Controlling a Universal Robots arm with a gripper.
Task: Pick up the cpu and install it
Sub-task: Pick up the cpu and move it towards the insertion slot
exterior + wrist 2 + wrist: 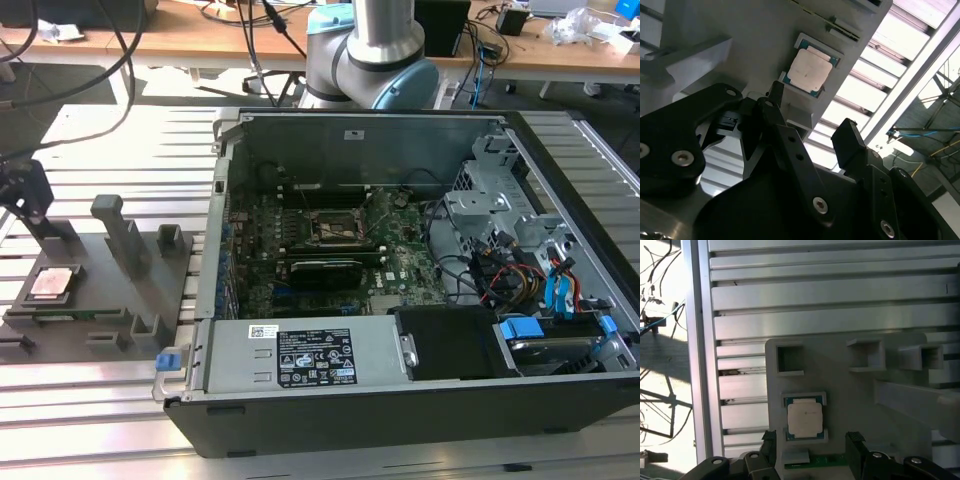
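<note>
Pincer (811, 439) — opened wide, nothing held. In the first wrist view the cpu (805, 418) lies flat in the grey fixture (850, 400), just beyond the pincer's tips — untouched.

Arm (372, 55): a silver tube above pale blue joint caps, standing upright at the far side of the exterior view.
Jaws: black and spread apart, with nothing between them in both wrist views.
Fingertips (769, 440): well apart from each other and pointing downward.
Finger links (790, 145): black angled bars fastened with round screws, seen in the second wrist view.
</note>
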